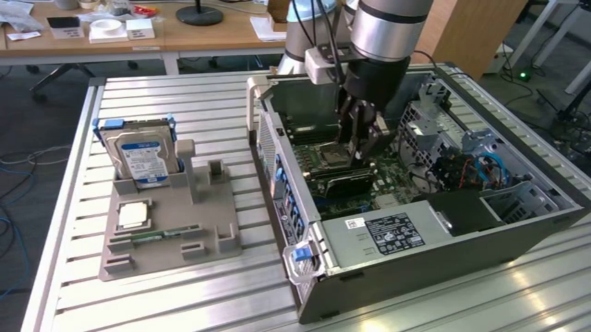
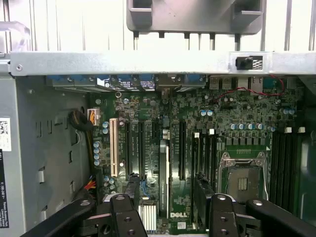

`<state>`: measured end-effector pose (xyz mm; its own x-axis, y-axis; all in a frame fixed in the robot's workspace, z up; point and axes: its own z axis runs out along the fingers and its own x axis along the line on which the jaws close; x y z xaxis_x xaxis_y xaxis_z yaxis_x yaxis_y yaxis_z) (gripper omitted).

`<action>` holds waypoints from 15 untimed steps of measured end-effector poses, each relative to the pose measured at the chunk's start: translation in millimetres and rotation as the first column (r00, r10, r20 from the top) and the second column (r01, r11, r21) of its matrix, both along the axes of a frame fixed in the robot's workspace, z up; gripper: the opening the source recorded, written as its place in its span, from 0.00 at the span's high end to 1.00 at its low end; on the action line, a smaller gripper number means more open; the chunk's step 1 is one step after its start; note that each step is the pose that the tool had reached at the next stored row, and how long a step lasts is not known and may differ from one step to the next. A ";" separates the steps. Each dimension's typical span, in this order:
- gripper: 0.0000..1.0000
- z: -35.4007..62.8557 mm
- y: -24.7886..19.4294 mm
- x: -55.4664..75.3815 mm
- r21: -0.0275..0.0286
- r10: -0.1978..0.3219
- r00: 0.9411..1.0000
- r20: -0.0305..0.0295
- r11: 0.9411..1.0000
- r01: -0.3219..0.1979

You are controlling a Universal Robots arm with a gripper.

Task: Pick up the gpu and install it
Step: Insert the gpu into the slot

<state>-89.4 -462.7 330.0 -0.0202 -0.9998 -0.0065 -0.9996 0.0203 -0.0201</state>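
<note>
Fingers (image 2: 168, 217) spread wide, holding nothing, low over motherboard (image 2: 207, 128) | gpu (image 1: 347, 181) stands upright in its slot inside computer case (image 1: 544, 207) | install looks about done; seating unconfirmed

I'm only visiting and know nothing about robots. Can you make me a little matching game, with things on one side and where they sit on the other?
Things:
1. hard drive
2. gpu
3. claw

Places:
A. open, down inside the computer case
B. standing upright in the grey holder
C. seated on the motherboard

Pairs: 1-B, 2-C, 3-A
</note>
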 end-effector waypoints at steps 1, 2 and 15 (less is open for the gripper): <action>0.44 1.0 0.0 0.0 0.000 0.000 1.000 0.000 1.000 0.000; 0.44 2.3 0.0 0.0 0.000 0.000 1.000 0.000 1.000 0.000; 0.44 14.9 0.0 0.1 -0.001 0.000 1.000 0.000 1.000 0.000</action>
<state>-89.4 -462.7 344.9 -0.0202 -0.9998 -0.0059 -0.9996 0.0203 -0.0201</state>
